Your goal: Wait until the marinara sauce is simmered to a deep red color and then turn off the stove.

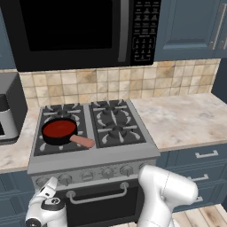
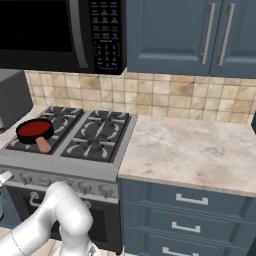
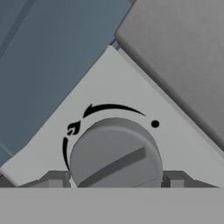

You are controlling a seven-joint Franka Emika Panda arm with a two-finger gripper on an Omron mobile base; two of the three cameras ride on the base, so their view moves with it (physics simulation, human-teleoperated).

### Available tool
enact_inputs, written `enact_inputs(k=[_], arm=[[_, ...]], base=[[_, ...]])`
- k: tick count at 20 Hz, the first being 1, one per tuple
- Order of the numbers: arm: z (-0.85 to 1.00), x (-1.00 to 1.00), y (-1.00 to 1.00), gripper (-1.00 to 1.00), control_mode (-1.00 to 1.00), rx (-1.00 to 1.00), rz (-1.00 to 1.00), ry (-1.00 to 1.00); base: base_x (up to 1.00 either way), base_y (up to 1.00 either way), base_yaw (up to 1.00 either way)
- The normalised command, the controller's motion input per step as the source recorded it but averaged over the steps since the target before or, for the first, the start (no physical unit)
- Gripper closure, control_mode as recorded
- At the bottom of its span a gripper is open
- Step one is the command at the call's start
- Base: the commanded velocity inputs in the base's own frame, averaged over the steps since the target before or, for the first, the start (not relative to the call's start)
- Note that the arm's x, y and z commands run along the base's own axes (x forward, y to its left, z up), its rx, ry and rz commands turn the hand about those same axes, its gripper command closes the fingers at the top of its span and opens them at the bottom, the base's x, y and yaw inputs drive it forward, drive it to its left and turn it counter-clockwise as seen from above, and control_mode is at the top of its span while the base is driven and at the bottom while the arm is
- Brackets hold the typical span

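The marinara sauce (image 1: 59, 128) (image 2: 34, 128) is a deep red disc in a small black pan with a pinkish handle (image 1: 82, 141), on the front left burner of the stove (image 1: 95, 157) (image 2: 65, 167). My gripper (image 1: 48, 184) (image 3: 116, 179) is low at the stove's front panel, at the leftmost knob (image 3: 114, 153). In the hand view that round grey knob sits between my two fingertips (image 3: 57, 178), which are spread open. Its ridge lies tilted, with a flame mark and a dot printed around it.
A black microwave (image 1: 80, 31) hangs above the stove. A grey toaster oven (image 1: 9, 111) stands on the counter to the left. A marble counter (image 1: 186, 119) over blue drawers (image 2: 190, 200) runs to the right. The oven door's bar handle (image 1: 95, 195) is just below the knobs.
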Motion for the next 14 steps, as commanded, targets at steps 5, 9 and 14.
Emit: enact_inputs(k=[5, 9, 14], arm=[[0.00, 0.00, 0.00, 1.00, -1.00, 0.00, 0.00, 0.00], [0.00, 0.00, 0.00, 1.00, -1.00, 0.00, 0.00, 0.00], [0.00, 0.00, 0.00, 1.00, -1.00, 0.00, 0.00, -0.02]], base=[[0.00, 0.00, 0.00], [0.00, 0.00, 0.00], [0.00, 0.00, 0.00]])
